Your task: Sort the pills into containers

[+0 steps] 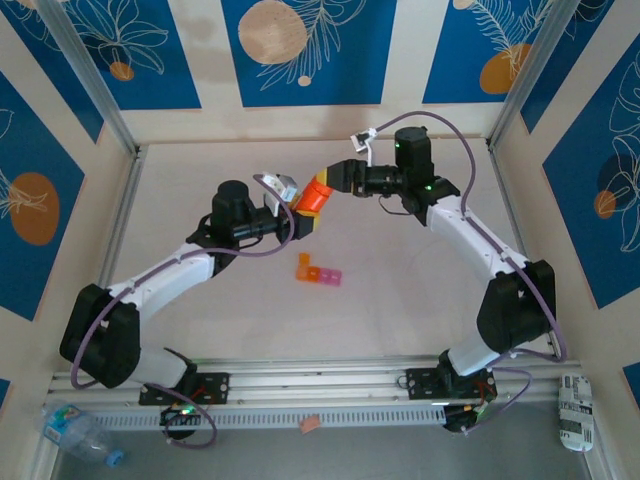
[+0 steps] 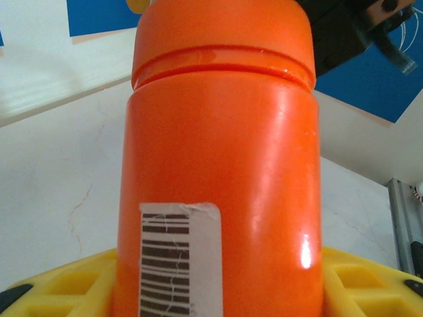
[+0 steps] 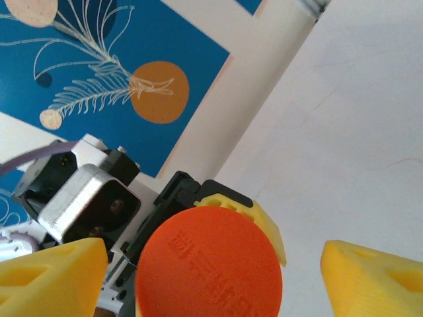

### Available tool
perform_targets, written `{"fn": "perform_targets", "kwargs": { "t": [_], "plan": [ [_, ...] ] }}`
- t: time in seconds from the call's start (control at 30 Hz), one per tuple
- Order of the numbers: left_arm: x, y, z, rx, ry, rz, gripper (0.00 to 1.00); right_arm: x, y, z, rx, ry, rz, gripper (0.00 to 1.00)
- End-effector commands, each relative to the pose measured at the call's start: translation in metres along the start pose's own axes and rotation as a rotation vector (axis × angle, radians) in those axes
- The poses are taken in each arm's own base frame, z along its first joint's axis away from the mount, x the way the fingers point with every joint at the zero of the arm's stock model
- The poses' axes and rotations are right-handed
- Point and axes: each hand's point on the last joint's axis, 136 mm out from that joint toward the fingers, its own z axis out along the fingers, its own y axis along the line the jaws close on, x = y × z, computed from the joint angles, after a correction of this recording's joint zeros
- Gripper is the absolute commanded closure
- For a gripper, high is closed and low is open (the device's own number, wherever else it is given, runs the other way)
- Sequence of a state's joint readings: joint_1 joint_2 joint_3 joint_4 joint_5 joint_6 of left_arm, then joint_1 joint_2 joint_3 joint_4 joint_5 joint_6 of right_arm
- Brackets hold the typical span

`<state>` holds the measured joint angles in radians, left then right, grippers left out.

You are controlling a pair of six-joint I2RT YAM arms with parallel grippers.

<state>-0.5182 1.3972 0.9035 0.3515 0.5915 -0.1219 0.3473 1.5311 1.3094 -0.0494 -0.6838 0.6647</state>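
Blue floral panels behind pale bench (image 1: 400, 290) | left end effector (image 1: 304, 220) clamped on tilted orange bottle (image 1: 315, 195) | right end effector (image 1: 340, 178) spread, flanking cap (image 3: 208, 264) | containers (image 1: 318, 270) on bench, near bottle, between arms

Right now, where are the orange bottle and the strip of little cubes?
Orange bottle (image 1: 314, 198): top view, middle of its body.
Cube strip (image 1: 319, 272): top view, its middle pink cube.
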Motion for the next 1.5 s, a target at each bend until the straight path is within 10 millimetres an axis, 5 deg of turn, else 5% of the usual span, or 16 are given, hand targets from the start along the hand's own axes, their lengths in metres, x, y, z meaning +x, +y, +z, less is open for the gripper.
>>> {"fn": "perform_targets", "kwargs": {
  "t": [0.0,0.27,0.9,1.47],
  "plan": [
    [-0.018,0.002,-0.006,-0.037,-0.033,0.078,1.00,-0.009,0.006,-0.021,0.079,-0.064,0.077,0.14],
    [-0.012,0.017,-0.006,-0.126,0.001,0.150,1.00,-0.005,-0.033,-0.029,0.303,-0.123,0.428,0.13],
    [-0.009,0.015,0.003,-0.113,0.035,0.169,1.00,0.001,-0.018,0.021,0.279,-0.059,0.430,0.15],
    [-0.009,0.011,0.006,-0.095,0.009,0.144,1.00,0.013,-0.007,0.030,0.230,-0.030,0.283,0.54]
  ]
}}
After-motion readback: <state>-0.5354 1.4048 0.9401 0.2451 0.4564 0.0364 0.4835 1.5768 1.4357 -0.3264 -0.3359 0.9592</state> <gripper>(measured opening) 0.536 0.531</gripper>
